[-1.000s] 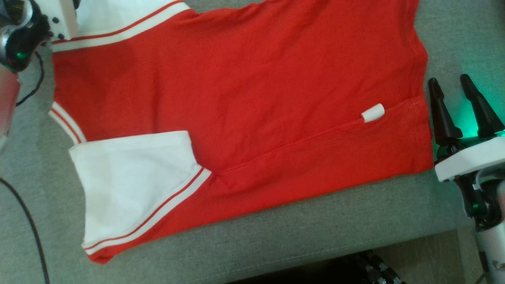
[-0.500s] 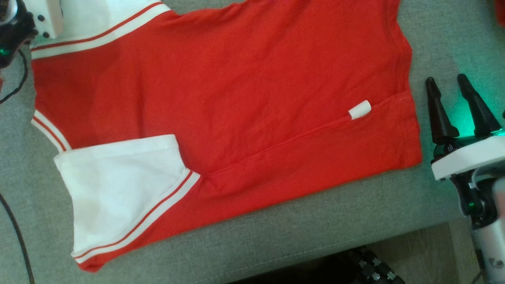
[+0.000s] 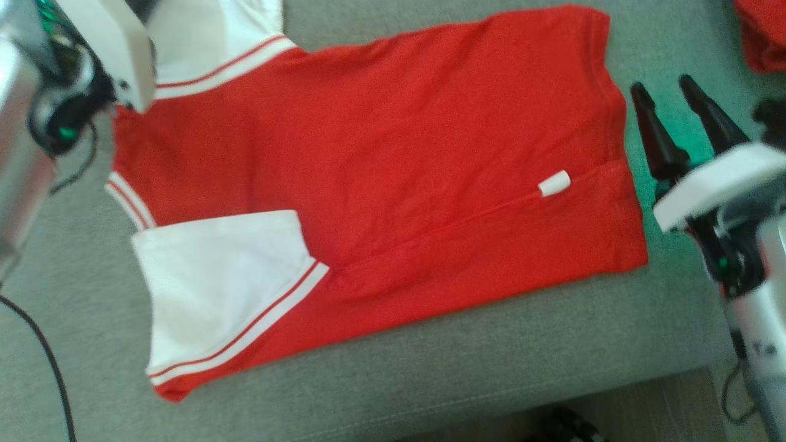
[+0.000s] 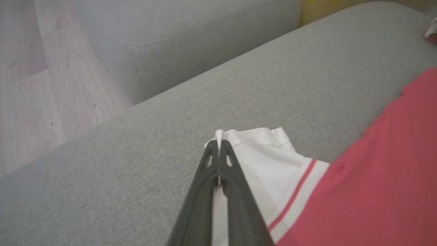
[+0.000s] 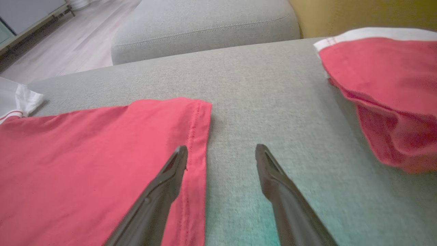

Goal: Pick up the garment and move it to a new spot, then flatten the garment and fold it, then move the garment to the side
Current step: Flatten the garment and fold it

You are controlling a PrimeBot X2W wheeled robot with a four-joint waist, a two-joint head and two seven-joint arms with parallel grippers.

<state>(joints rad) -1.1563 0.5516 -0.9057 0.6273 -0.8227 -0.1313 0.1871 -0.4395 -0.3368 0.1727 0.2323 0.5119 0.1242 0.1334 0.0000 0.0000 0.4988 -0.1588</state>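
Note:
The garment (image 3: 381, 166) is a red shirt with white, red-striped sleeves, lying flat on a grey sofa seat (image 3: 430, 374). One side is folded over, with a small white tag (image 3: 554, 183) at the fold line. In the left wrist view my left gripper (image 4: 218, 143) is shut on the cuff of the far white sleeve (image 4: 263, 150); its white housing (image 3: 116, 55) sits at the head view's top left. My right gripper (image 3: 666, 91) is open beside the garment's hem. In the right wrist view, my right gripper (image 5: 222, 152) has its left finger over the hem (image 5: 196, 136).
A second red garment with a white band (image 5: 385, 89) lies bunched on the seat to the right, also at the head view's top right corner (image 3: 764, 34). A grey sofa arm cushion (image 5: 205, 27) and wooden floor (image 4: 37, 85) lie beyond. A black cable (image 3: 43, 362) runs down the left.
My left gripper has shut on the far white sleeve. The head camera has shifted, so the shirt looks smaller. The right gripper stays open beside the hem.

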